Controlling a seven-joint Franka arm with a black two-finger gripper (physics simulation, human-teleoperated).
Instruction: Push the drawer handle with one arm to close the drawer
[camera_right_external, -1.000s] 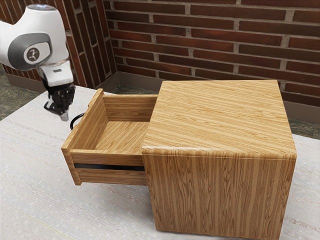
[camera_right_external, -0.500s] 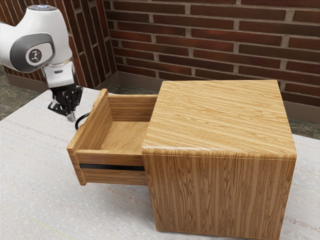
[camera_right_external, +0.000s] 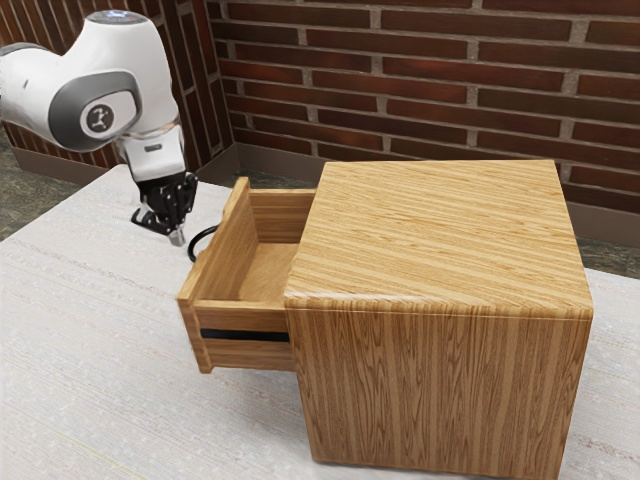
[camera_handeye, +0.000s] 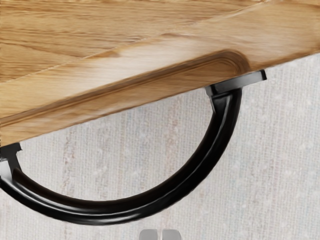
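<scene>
Showing in wrist view: black handle mounts (camera_handeye: 237, 84)

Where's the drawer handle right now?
The black handle is on the outer face of the drawer front, on the side facing the exterior view's left, just beside the tip of the gripper.

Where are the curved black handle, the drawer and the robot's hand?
Handle (camera_handeye: 105, 213): wrist view, middle of its curved bar.
Drawer (camera_right_external: 245, 353): exterior view, lower part of its side wall.
Robot's hand (camera_right_external: 177, 238): exterior view, at its fingertips.
</scene>
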